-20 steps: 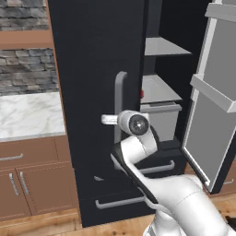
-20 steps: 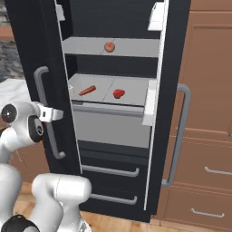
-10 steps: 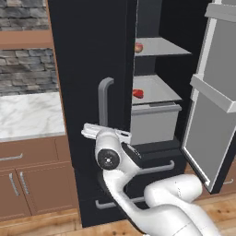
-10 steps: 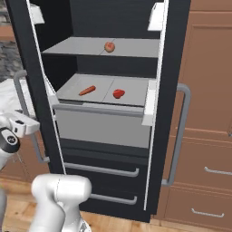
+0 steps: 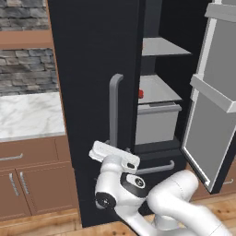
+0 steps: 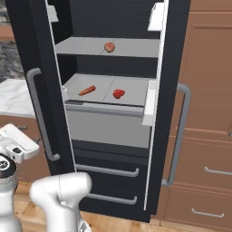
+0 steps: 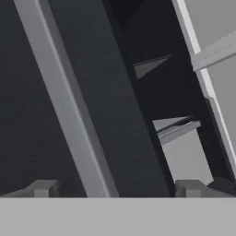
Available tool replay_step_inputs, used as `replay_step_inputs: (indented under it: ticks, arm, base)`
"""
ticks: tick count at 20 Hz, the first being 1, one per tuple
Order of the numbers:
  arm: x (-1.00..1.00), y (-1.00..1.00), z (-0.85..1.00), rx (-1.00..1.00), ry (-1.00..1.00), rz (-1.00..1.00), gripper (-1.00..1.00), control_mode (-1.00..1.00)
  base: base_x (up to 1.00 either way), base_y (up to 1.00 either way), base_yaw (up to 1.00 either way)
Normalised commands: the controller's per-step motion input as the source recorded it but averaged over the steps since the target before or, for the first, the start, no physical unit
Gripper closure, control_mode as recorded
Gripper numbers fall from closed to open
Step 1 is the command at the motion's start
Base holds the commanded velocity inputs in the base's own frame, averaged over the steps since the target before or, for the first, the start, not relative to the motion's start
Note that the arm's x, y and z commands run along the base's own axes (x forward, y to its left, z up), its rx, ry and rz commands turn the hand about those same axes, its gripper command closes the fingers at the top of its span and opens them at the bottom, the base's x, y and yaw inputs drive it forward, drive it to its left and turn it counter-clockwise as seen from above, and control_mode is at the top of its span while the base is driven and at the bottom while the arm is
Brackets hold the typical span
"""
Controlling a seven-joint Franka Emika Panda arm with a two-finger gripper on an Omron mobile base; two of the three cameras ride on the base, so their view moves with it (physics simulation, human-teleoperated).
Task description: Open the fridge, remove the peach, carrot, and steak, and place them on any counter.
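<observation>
— Where's everything relative to the fridge (image 6: 104, 27)?

— I see both its doors swung open. The peach (image 6: 109, 46) sits on the upper shelf; the carrot (image 6: 87, 90) and steak (image 6: 118, 94) lie on the shelf below, carrot left of the steak, its long axis slanting across the shelf.

— And the fingers?

— My gripper (image 7: 115, 190) has its fingers (image 7: 44, 189) spread wide, holding nothing, the left door's vertical bar handle (image 5: 115, 110) between them. The marble surface (image 5: 27, 115) lies left of the fridge.
</observation>
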Motion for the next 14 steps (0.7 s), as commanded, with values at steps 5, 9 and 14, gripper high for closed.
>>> replay_step_inputs:
  ticks: [5, 9, 14]
  arm:
    - [-1.0, 0.3, 0.65, -0.01, 0.08, -0.28, -1.0, -1.0]
    - [-0.84, 0.0, 1.0, 0.0, 0.25, -0.11, -1.0, -1.0]
    - [-0.76, 0.0, 1.0, 0.0, 0.28, -0.07, -1.0, -1.0]
  base:
    - [0.0, 0.0, 0.0]
    - [0.0, 0.0, 0.0]
    - [0.0, 0.0, 0.0]
